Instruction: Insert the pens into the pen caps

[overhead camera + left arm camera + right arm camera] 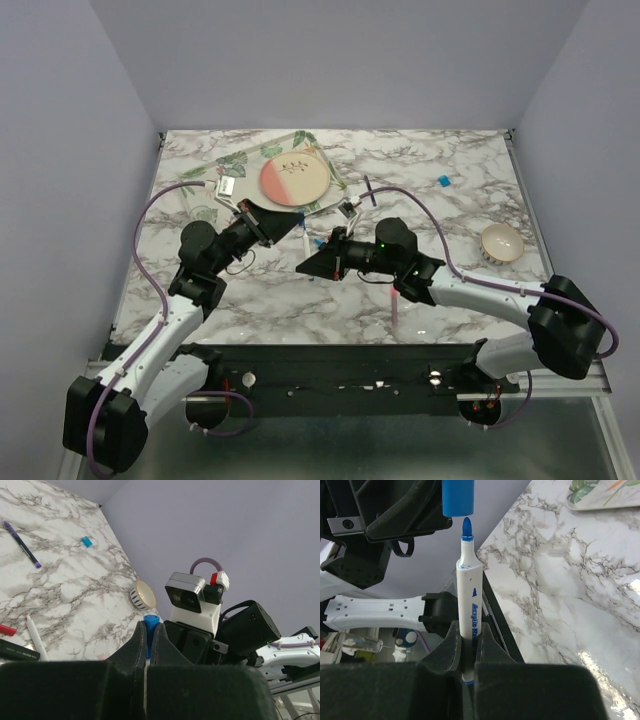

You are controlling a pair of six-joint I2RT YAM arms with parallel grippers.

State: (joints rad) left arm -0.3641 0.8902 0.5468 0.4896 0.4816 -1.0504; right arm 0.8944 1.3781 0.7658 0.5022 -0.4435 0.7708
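Clamped upright in the right gripper (468,645): white blue-nibbed pen (469,590), nib just below the bright blue cap (457,497) pinched in the left gripper (149,630). Made out only from right wrist, that closeness. From left wrist, merely the cap's top between fingers. Overhead, masked by both grippers; pink pen (396,303) flat on marble table (470,210).
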